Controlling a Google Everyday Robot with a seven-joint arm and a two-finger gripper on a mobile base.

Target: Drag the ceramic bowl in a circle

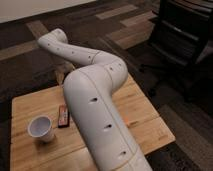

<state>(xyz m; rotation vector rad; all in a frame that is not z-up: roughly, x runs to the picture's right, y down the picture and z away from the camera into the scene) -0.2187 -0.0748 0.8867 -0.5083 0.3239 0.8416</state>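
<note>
I cannot see the bowl from here. No part of it shows on the table [146, 119], so my best guess is that it sits behind the thick white arm [95, 105], which covers the middle of the tabletop and much of its far edge.

The claw [60, 77] hangs down from the wrist at the far left end of the arm. It is at the far edge of the table, just left of the arm's bulky elbow section. I cannot tell whether it is wide or narrow, or whether it holds anything.

So the relation the drag depends on, which way the bowl lies from the claw, is open. If the bowl is behind the arm, it is to the right of the claw or just beneath it, near the table's back edge. I would not commit to a direction without a clearer view.

Nearer to me, a small dark bar [62, 116] lies on the wood, well in front of the claw. The white cup [41, 129] stands upright just to the left of the bar, near the front left. Both are apart from the claw, but a wide circle toward the front could reach them.
</note>
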